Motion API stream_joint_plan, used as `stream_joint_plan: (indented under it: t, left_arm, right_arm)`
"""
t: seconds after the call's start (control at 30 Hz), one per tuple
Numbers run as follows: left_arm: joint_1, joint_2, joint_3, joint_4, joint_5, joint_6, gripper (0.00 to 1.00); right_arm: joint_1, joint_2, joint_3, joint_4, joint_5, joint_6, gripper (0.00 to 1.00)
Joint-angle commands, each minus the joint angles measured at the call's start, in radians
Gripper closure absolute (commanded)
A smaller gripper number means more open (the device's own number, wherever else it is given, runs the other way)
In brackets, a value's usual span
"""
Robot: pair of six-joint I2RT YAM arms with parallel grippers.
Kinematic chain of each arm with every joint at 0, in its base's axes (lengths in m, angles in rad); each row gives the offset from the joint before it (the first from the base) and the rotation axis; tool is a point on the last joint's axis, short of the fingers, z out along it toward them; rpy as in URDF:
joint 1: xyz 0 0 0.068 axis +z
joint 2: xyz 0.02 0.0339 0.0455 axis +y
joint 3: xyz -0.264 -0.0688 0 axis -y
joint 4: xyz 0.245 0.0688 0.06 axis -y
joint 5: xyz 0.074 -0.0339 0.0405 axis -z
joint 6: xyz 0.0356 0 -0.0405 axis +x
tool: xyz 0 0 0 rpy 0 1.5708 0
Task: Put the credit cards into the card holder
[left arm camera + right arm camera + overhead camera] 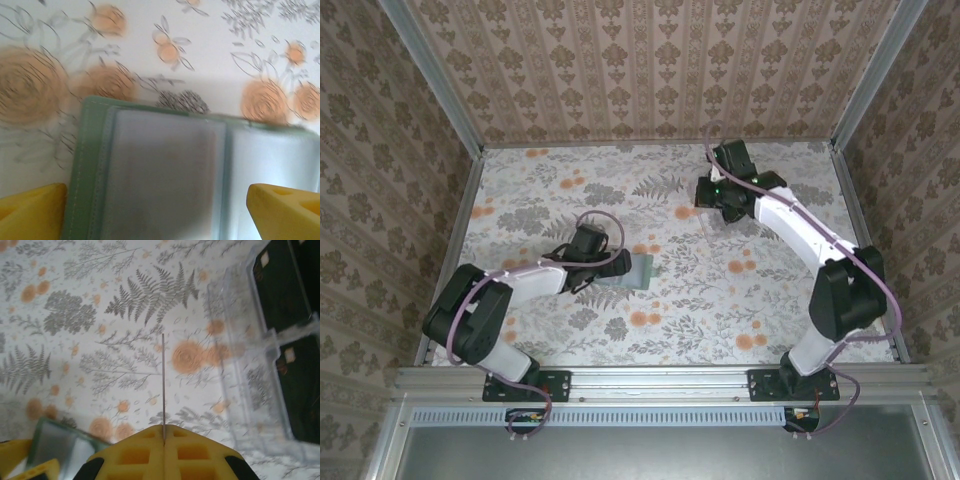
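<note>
The card holder lies open on the flowered table, dull green at its rim with clear pockets inside. A pale pinkish card seems to sit behind its left pocket. My left gripper hangs just above it, open, one yellow finger on each side. From above, the card holder lies right of the left gripper. My right gripper is shut on a credit card, seen edge-on as a thin line. It hovers at the back right, well away from the holder.
A clear rack with dark square panels stands just right of the right gripper. Patterned walls and metal posts close in the table on three sides. Bare flowered tabletop lies between the two arms.
</note>
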Motion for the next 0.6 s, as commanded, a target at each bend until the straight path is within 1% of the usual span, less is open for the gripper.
stream_joint_plan:
  t: [0.0,0.07,0.17,0.27,0.33,0.4,0.57]
  left_arm:
    - [-0.066,-0.052,-0.048,-0.019,-0.002,-0.103,0.00]
    - [-0.101,-0.079,-0.060,-0.027,-0.032,-0.129,0.00]
    - [-0.129,-0.135,-0.068,-0.082,-0.112,-0.155,0.00]
    - [-0.127,-0.209,-0.082,-0.154,-0.204,-0.168,0.00]
    - [-0.110,-0.245,-0.079,-0.214,-0.245,-0.162,0.00]
    - [-0.078,-0.265,-0.074,-0.260,-0.249,-0.144,0.00]
    - [-0.010,-0.272,-0.076,-0.289,-0.212,-0.103,0.00]
  right_arm:
    - [0.017,-0.102,-0.100,0.122,-0.090,0.109,1.00]
    - [0.032,-0.144,-0.160,0.158,-0.109,0.141,1.00]
    - [0.072,-0.196,-0.251,0.220,-0.116,0.190,1.00]
    - [0.145,-0.209,-0.330,0.305,-0.110,0.235,1.00]
    - [0.205,-0.188,-0.356,0.354,-0.094,0.242,1.00]
    - [0.251,-0.134,-0.362,0.403,-0.102,0.242,1.00]
    - [0.308,0.012,-0.337,0.505,-0.182,0.211,1.00]
